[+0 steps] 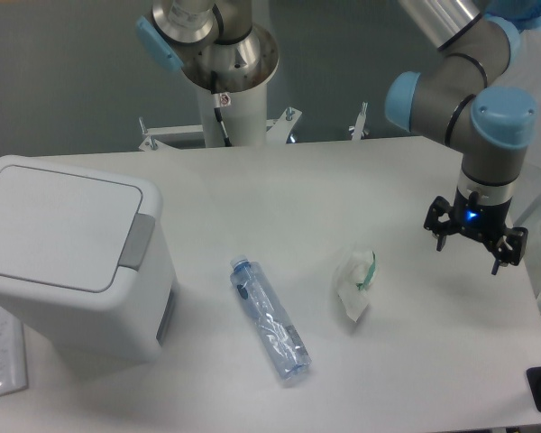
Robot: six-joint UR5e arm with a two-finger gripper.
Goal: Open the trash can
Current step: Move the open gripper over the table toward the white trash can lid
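The trash can [68,257] is a big white boxy bin standing at the left of the table. Its flat lid [59,225] lies closed, with a grey push tab [137,240] on its right side. My gripper [474,242] hangs above the right part of the table, far from the bin. Its dark fingers [442,233] are spread apart with nothing between them.
A crushed clear plastic bottle [269,320] lies in the middle of the table. A crumpled white and green wrapper [355,283] lies to its right. A flat clear packet [2,347] sits at the left edge by the bin. The arm's base column [225,81] rises behind the table.
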